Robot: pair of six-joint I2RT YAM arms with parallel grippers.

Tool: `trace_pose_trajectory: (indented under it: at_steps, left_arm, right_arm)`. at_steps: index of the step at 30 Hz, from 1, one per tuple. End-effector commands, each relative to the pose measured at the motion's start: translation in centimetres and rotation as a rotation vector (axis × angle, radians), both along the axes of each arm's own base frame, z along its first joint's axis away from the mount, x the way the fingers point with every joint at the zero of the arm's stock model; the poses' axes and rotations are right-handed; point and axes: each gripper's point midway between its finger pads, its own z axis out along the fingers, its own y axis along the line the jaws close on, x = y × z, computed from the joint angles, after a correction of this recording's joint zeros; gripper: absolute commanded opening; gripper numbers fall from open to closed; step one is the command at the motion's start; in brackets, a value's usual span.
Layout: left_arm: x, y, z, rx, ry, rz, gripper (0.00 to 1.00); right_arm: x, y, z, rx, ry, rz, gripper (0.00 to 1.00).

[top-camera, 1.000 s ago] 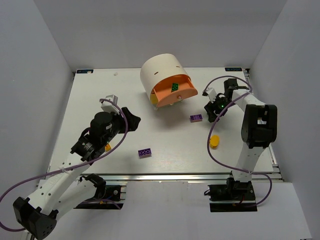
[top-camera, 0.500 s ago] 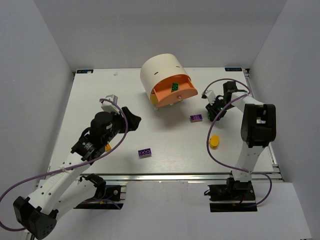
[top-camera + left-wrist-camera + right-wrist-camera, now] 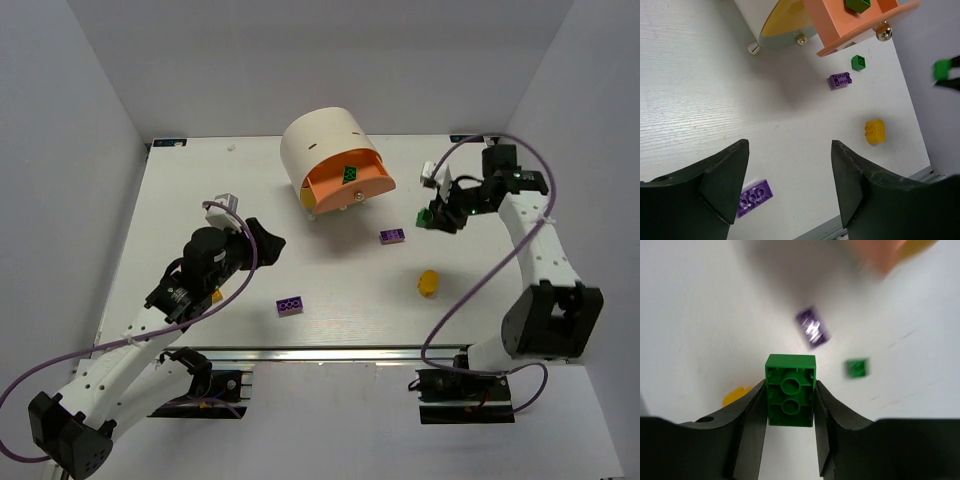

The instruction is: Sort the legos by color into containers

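green lego (image 3: 790, 396) — gripped, aloft | orange drawer (image 3: 372, 186) — open, green brick (image 3: 351, 172) inside

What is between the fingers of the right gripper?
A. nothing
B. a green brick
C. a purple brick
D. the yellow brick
B: in the right wrist view, the right gripper is closed on both sides of a green brick, while the purple and yellow ones lie on the table behind it.

3 grn legos (image 3: 858, 62), 2 purp (image 3: 840, 79), 1 yel (image 3: 875, 132), 1 org (image 3: 216, 295).
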Motion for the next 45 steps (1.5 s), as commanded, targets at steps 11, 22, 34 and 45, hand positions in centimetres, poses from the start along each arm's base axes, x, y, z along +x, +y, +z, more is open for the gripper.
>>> trace_pose_trajectory:
  at_steps: [11,22,34,45]
  left_arm:
    - [-0.1,-1.7,2.0,-0.072,-0.049,-0.064,0.76]
    - [-0.4,-1.7,2.2,-0.099,-0.039,-0.063,0.79]
    - [0.0,-2.2,1.8,-0.087,-0.026,-0.074,0.79]
    - [-1.3,0.0,-0.2,-0.062,0.037,0.007,0.79]
  right_arm:
    - [7.3,14.6,18.2,0.412,-0.316,0.098,0.10]
    - [9.1,18.4,15.1,0.370,-0.232,0.106,0.47]
    - [11.0,16.8,18.1,0.459,-0.210,-0.083,0.58]
    - [13.6,3.8,16.4,0.599,-0.032,-0.415,0.55]
